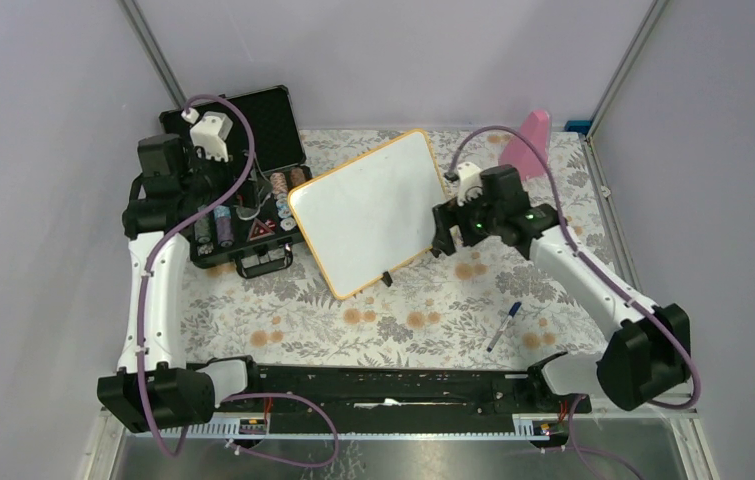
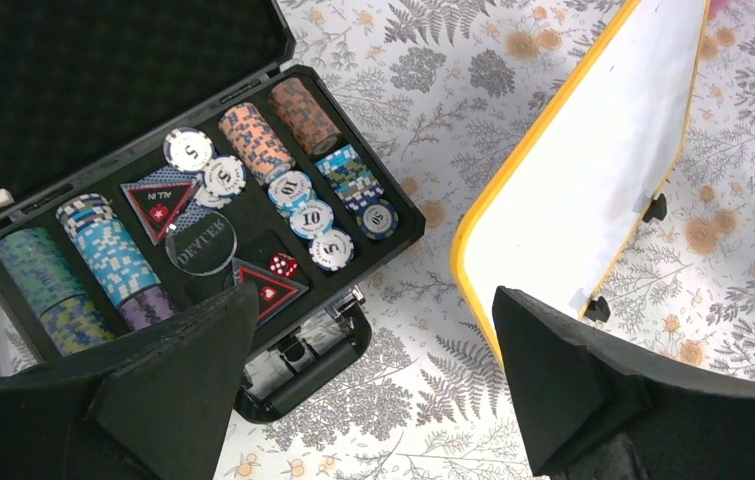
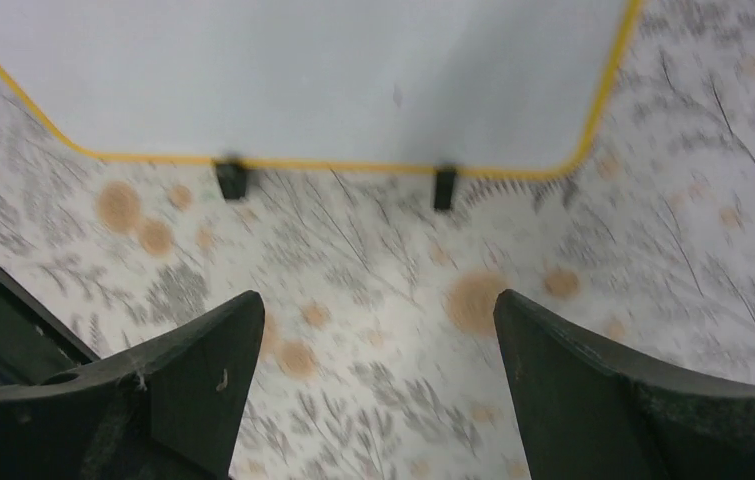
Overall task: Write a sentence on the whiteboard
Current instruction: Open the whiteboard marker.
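Note:
The whiteboard [image 1: 373,210] lies tilted at mid-table, white with an orange-yellow rim and two small black feet on its near edge. Its face [image 3: 303,70] is plain white, and no sentence is in view on it. My right gripper [image 1: 445,228] hovers just off the board's right edge, open and empty; in the blurred right wrist view [image 3: 378,370] only tablecloth lies between its fingers. My left gripper [image 1: 168,205] hangs open over the left side. Through its jaws [image 2: 373,380] I see tablecloth, with the whiteboard [image 2: 593,180] to the right.
An open black case [image 1: 253,150] of poker chips [image 2: 253,140] sits left of the board, nearly touching it. A blue-capped marker [image 1: 504,326] lies on the flowered cloth at the front right. A pink object [image 1: 528,140] stands at the back right corner.

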`<action>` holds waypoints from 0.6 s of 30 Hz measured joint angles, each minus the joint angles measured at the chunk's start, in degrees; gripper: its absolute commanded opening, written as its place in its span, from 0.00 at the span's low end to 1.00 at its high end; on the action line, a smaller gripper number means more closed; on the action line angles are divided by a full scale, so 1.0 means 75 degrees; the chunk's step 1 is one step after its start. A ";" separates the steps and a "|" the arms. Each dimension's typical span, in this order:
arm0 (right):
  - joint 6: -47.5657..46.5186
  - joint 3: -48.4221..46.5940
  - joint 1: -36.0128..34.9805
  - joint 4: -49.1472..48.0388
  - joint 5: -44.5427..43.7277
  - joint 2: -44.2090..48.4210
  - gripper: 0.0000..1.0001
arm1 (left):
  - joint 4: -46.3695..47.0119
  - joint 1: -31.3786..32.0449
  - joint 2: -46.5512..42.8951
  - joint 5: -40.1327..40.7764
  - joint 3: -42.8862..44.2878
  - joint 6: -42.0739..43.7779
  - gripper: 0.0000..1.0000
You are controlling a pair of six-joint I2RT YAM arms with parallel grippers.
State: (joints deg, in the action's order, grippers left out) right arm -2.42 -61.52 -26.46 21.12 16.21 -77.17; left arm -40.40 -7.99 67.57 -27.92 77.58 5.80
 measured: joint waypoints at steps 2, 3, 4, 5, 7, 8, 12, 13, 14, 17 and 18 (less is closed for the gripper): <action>-0.0621 0.0003 0.0545 0.0868 0.0093 0.0242 0.89 | -0.0012 0.0012 0.0009 -0.0032 -0.0070 -0.0006 0.99; -0.1099 0.0017 0.0845 0.1355 0.0201 0.0361 0.87 | 0.0000 0.0015 0.0006 -0.0052 -0.0117 -0.0003 0.99; -0.1533 0.0050 0.1105 0.1696 0.0286 0.0463 0.85 | 0.0032 0.0020 0.0000 -0.0064 -0.0189 0.0003 0.99; -0.2031 0.0099 0.1399 0.2075 0.0393 0.0589 0.85 | 0.0041 0.0023 0.0000 -0.0082 -0.0289 0.0009 0.99; -0.3241 0.0213 0.2028 0.2923 0.0609 0.0857 0.83 | 0.0020 0.0026 0.0003 -0.0099 -0.0458 0.0017 0.99; -0.3902 0.0242 0.2323 0.3381 0.0667 0.0965 0.83 | 0.0020 0.0026 0.0006 -0.0114 -0.0527 0.0020 0.99; -0.6274 0.0551 0.2626 0.4366 0.0807 0.1169 0.85 | 0.0000 0.0035 0.0017 -0.0213 -0.0615 0.0020 0.99; -0.6758 0.0746 0.2634 0.4450 0.0807 0.1259 0.85 | 0.0009 0.0044 0.0020 -0.0259 -0.0615 0.0017 0.99; -0.7321 0.1014 0.2634 0.4529 0.0816 0.1376 0.85 | 0.0015 0.0055 0.0020 -0.0294 -0.0615 0.0017 0.99; -0.8655 0.1649 0.2634 0.4756 0.0828 0.1460 0.84 | 0.0023 0.0064 0.0058 -0.0434 -0.0615 0.0006 0.99; -0.8964 0.1792 0.2634 0.4744 0.0828 0.1425 0.84 | 0.0020 0.0073 0.0085 -0.0469 -0.0615 0.0006 0.99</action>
State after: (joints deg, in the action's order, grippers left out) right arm -69.65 -48.07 -6.70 56.71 22.41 -66.48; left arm -40.25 -7.44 68.20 -31.44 72.97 5.85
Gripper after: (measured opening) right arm 0.841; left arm 0.989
